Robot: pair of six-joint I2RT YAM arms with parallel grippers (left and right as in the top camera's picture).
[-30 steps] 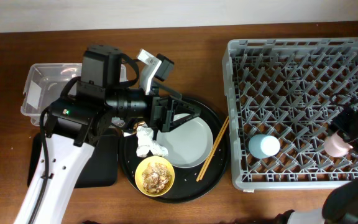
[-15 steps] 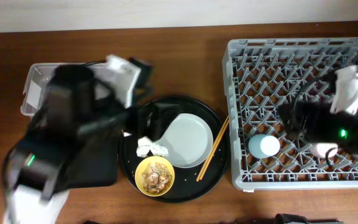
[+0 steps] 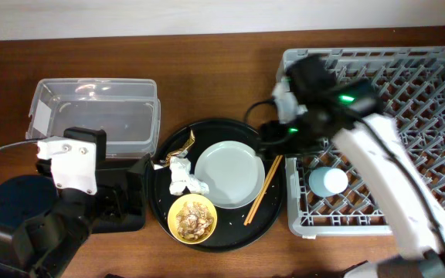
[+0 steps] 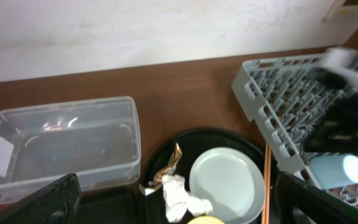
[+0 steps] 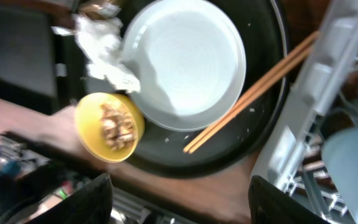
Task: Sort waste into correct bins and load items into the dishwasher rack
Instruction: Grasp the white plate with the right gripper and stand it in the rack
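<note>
Dishwasher rack (image 3: 427, 81) sat at the right of the table with the light-blue cup (image 3: 327, 181) lying among the pegs near its front-left corner. The right arm (image 3: 385, 170) stretched diagonally from the lower right across that part of the crate, its wrist over the rack's left rim. The right gripper (image 5: 179, 179) pointed down at the round black tray (image 3: 242, 232), its two fingers spread wide with nothing between them. On that tray the grey-white plate (image 3: 229, 174) lay flat, and the crumpled tissue (image 3: 184, 179) touched its left edge. The gold-brown wrapper (image 3: 176, 153) lay just behind the tissue. The yellow bowl (image 3: 174, 220) stood at the tray's front, holding the food scraps (image 3: 195, 218). The chopsticks (image 3: 265, 184) lay side by side, slanted across the tray's right rim between the plate and the rack. The left arm (image 3: 60, 208) crouched low at the front-left of the table, its white wrist block above the flat black tray (image 3: 137, 220). The left gripper (image 4: 176, 180) was likewise spread apart and held nothing, its fingers at the bottom corners of its own camera's view. The clear tub (image 3: 91, 116) stood behind that arm, its white label (image 3: 41, 117) on the left end wall. Whether a pink cup stood in the rack could not be told, since the right arm covered that area.
</note>
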